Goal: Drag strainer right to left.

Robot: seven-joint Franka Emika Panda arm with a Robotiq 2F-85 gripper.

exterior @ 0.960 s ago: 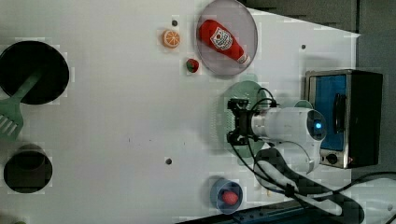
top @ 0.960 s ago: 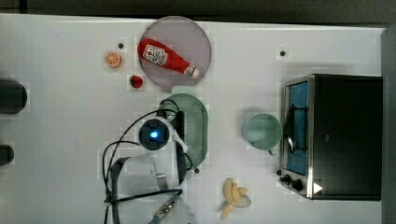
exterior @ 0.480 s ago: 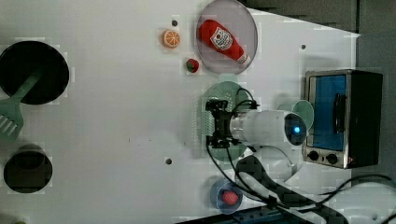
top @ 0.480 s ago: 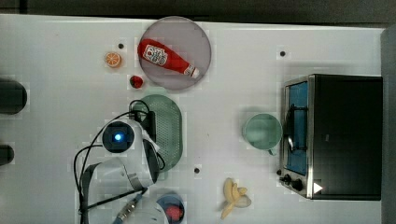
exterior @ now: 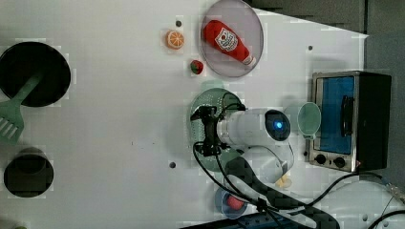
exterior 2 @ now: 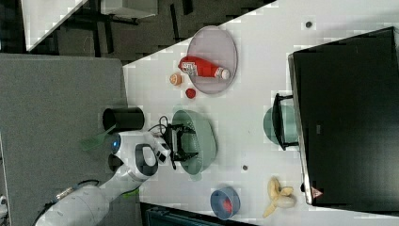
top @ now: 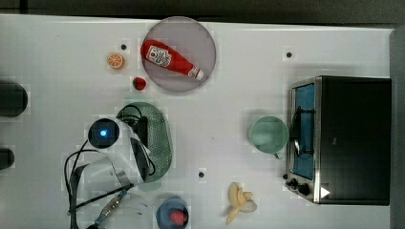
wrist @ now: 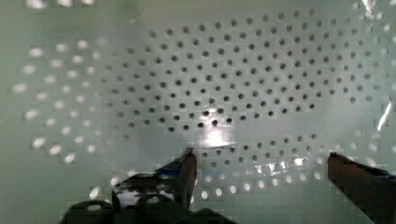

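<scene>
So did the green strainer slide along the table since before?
Yes. In the top view the strainer slid toward the top view's left, further from the green cup; it now sits below the strawberry.

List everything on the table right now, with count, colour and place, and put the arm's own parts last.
strainer: one, pale mint green, top view's left of centre, under the pincer
plate: one, grey, round, top view's upper middle
ketchup bottle: one, red, lying on the plate
orange slice: one, orange, top view's left of the plate
strawberry: one, red, just below the plate's left edge in the top view
cup: one, mint green, beside the toaster oven
toaster oven: one, black and silver, top view's right
banana: one, yellow, top view's lower middle
bowl: one, blue, something red inside, top view's bottom edge
spatula: one, green, left view's left edge
pincer: one, black, open, inside the strainer
</scene>
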